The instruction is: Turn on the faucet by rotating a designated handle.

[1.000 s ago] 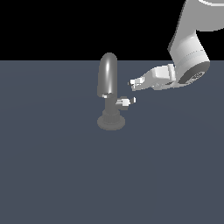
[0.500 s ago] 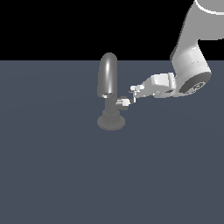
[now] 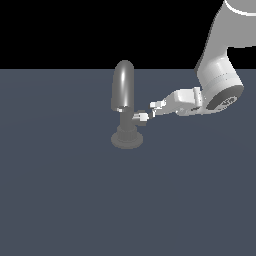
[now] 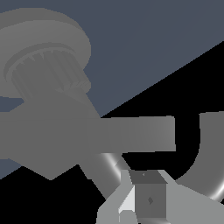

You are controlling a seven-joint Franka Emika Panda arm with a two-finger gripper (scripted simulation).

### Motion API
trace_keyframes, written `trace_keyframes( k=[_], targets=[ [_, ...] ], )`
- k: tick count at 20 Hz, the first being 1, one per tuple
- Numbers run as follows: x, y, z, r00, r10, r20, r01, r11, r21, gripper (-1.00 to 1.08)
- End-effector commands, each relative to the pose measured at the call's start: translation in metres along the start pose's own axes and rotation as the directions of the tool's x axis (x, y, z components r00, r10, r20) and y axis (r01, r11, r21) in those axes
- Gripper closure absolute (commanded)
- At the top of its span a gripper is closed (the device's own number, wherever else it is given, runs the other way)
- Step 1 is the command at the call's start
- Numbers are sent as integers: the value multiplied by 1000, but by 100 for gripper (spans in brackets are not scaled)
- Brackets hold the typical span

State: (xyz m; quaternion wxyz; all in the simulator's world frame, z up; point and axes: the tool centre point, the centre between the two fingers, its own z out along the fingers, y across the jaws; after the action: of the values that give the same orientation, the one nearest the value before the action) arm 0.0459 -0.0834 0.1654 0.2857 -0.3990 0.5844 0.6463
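Note:
The grey faucet (image 3: pixel 124 90) stands on its round stepped base (image 3: pixel 127 140), its glossy arched spout upright. The handle (image 3: pixel 140 117), a short whitish stub, sticks out of the column toward the exterior view's right. My gripper (image 3: pixel 152 109) hangs just above and right of the handle's tip, fingers together with nothing between them; I cannot tell whether it touches the tip. In the wrist view the handle (image 4: pixel 131 133) is a grey bar crossing just beyond my gripper (image 4: pixel 139 192), with the base (image 4: pixel 43 48) and the curved spout (image 4: pixel 210 148) on either side.
The faucet stands on a flat dark blue-grey surface (image 3: pixel 75 200). My white arm (image 3: pixel 220 80) comes in from the exterior view's upper right.
My gripper has dropped lower, closing on the handle's tip, while the arm's wrist moved down with it. The handle and the faucet have not visibly moved.

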Motion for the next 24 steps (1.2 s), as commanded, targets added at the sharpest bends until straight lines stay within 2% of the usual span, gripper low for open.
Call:
trace_keyframes(
  k=[1,9,10,11,22,24],
  targets=[
    [9,3,0,1000,0,1,0,1000,0,108],
    [40,12,1,1000,0,1,0,1000,0,108],
    [40,12,1,1000,0,1,0,1000,0,108],
    [18,12,0,999,-33,-7,33,999,4,108],
    [87,-14,0,1000,-2,1,2,1000,1,108],
    [93,-16,0,1000,1,2,-1,1000,1,108]
  ],
)
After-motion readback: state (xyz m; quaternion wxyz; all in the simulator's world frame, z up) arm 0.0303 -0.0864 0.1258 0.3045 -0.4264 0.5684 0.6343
